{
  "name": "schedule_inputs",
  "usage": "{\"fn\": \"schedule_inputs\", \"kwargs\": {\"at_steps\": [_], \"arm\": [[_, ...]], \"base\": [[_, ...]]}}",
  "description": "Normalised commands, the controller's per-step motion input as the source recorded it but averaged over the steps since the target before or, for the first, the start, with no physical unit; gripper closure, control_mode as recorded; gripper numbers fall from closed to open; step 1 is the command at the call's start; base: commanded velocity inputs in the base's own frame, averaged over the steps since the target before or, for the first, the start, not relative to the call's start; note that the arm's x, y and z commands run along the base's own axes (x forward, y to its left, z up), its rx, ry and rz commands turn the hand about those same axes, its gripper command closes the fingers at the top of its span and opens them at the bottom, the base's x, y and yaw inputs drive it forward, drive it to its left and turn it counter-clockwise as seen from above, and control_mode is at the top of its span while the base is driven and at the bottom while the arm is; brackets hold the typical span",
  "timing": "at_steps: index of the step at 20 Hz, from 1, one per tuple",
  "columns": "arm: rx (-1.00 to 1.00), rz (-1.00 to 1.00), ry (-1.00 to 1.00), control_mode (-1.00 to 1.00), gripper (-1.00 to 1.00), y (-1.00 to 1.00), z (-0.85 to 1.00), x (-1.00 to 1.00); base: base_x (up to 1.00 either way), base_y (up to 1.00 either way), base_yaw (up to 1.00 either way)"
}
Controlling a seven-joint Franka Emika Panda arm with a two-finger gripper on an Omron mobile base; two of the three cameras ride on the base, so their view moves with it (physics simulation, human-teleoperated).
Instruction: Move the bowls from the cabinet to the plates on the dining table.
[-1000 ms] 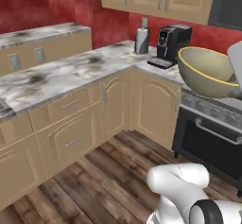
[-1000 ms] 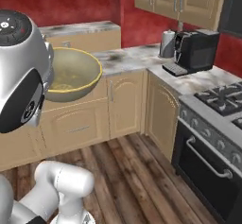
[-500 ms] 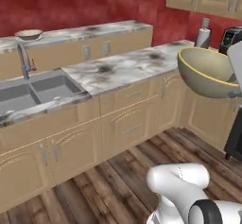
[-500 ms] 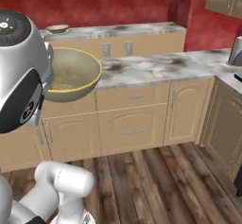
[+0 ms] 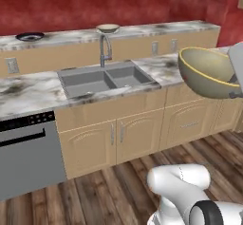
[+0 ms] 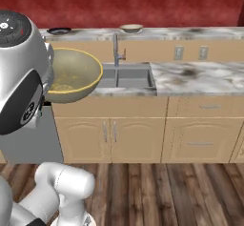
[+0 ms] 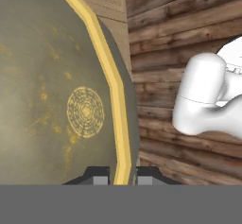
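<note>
My gripper (image 7: pixel 120 176) is shut on the yellowish rim of the deeper olive-beige bowl (image 7: pixel 56 90), which hangs roughly upright. The same bowl (image 5: pixel 207 72) hangs at the right of the left base view and beside the arm (image 6: pixel 71 75) in the right base view. Behind the sink runs the marble-topped dining table (image 5: pixel 156 28). On it lie a dark plate (image 5: pixel 29 36) and the shallow cream bowl (image 5: pixel 107 28); these show again as plate (image 6: pixel 59 30) and bowl (image 6: pixel 131 28). What lies under the cream bowl is too small to tell. The cabinet is out of view.
A grey double sink (image 5: pixel 107 79) with a faucet (image 5: pixel 103 48) is set in the marble counter (image 5: pixel 28 91) ahead. A grey dishwasher front (image 5: pixel 28 148) stands at the left. Beige lower cupboards (image 6: pixel 200 134) line the counter. Wooden floor (image 6: pixel 167 191) lies between me and them.
The whole picture has swung: the stove and coffee machine have slid out and the sink counter with the dining table behind has come in. The olive bowl stays in the same grip.
</note>
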Motion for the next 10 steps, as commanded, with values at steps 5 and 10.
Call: {"fn": "schedule_inputs", "kwargs": {"at_steps": [5,10], "arm": [[0.0,0.0,0.0,1.0,1.0,0.0,0.0,0.0],[0.0,0.0,0.0,1.0,1.0,0.0,0.0,0.0]], "base": [[0.45,0.99,0.19],[0.5,0.92,0.0]]}}
